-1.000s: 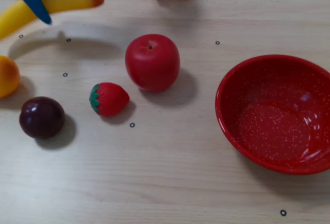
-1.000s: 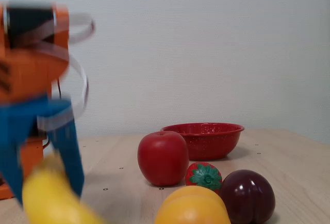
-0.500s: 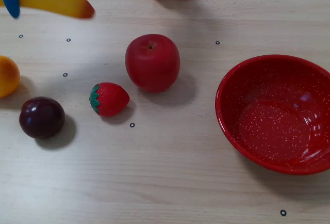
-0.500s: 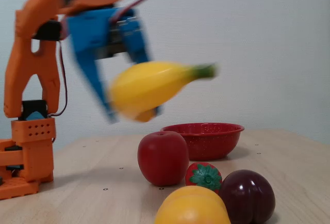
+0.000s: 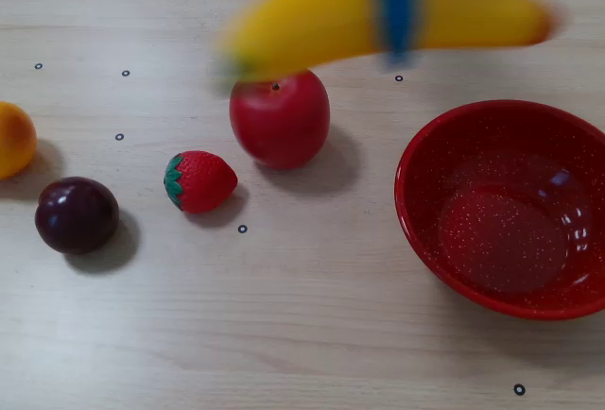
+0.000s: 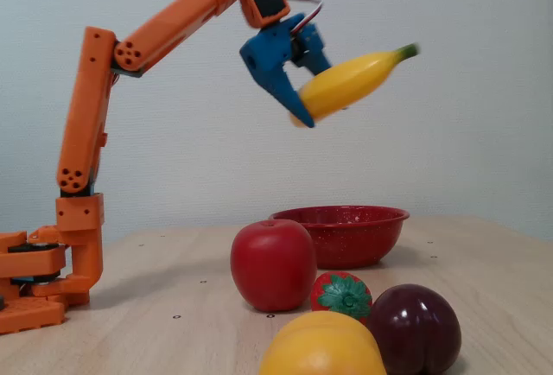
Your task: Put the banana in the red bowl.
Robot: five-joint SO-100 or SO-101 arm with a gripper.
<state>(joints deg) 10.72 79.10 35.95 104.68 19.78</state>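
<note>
The yellow banana (image 5: 312, 25) (image 6: 346, 85) hangs high in the air, blurred in a fixed view, with my blue gripper (image 5: 395, 13) (image 6: 298, 98) shut across its middle. Its reddish tip points right in a fixed view and its green tip points up and right in the other. The red bowl (image 5: 506, 207) (image 6: 341, 232) stands on the table at the right, with nothing in it. The banana is above the red apple (image 5: 280, 113) (image 6: 273, 264) and up-left of the bowl.
A strawberry (image 5: 198, 180) (image 6: 342, 295), a dark plum (image 5: 76, 214) (image 6: 416, 330) and an orange-yellow fruit (image 5: 14, 139) (image 6: 321, 345) lie to the left on the wooden table (image 5: 302, 334). The orange arm base (image 6: 43, 280) stands at the back.
The gripper has lifted the banana and swung it from the far left toward the right, over the apple and nearer the bowl.
</note>
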